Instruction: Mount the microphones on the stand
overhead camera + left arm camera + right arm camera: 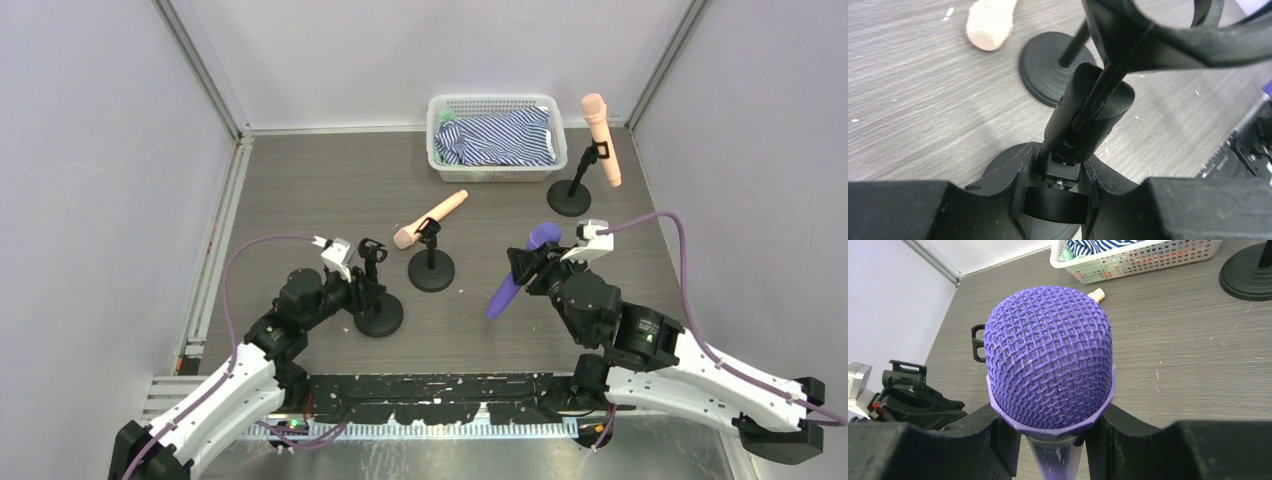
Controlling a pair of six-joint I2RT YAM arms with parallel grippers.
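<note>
step: second of three, I judge. One peach microphone (601,138) sits in the clip of the far stand (570,196), the other peach microphone (430,220) lies on the counter behind the middle stand (432,270). The purple microphone (1048,355) is not on a stand either.
left fingers (973,210): pinching the stem of an empty stand (380,316) high up, just below its clip; the base is flat on the counter (300,190).
right fingers (948,450): pressed onto the purple microphone from both sides, just under the mesh head.
mic pose: off the counter, head pointing up and away, handle slanting down toward me and to the left.
mic vs target: the empty clip (372,247) tops the stand I hold, well apart from the handle and to its left; the middle stand is between them, a bit farther back.
next move (judgement): carry the mic left, line the handle up with the clip opening, press it in while my left side braces the stand.
risk: the handle could clip the middle stand on the way across; the grip near the head gives little control of the handle tip.
unknown: which way the clip opening faces; I cannot tell from the wrist view.
</note>
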